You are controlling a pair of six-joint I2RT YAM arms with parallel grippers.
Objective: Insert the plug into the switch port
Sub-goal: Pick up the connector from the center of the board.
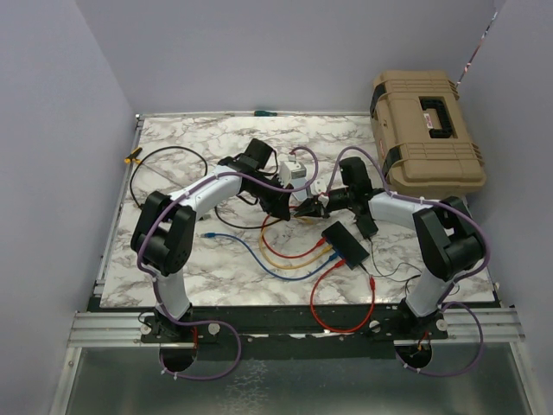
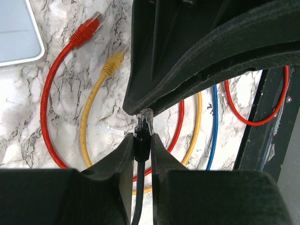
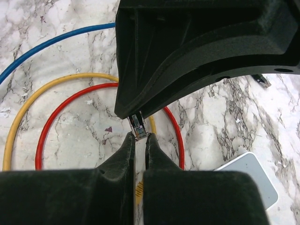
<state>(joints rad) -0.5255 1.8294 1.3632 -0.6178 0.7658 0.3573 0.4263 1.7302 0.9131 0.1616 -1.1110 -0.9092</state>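
The veined marble table [image 1: 173,147] carries the flat, matte black switch [image 1: 344,244] near right, with coloured leads [image 1: 294,259] meeting its left edge. Just left of it, the left fingers [image 2: 117,164] pinch a black-booted plug [image 2: 143,126], and the right fingers [image 3: 117,159] meet its clear tip. To insert well, square the glossy tip to a free socket, then push straight in.

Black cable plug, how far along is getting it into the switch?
Done: the left gripper is shut on the black cable's clear plug. In hand: the right gripper meets that plug's end, grip unclear, possibly a handover. Left: both grippers sit away from the flat black rectangular switch, so carrying the plug there and inserting it are not yet done.
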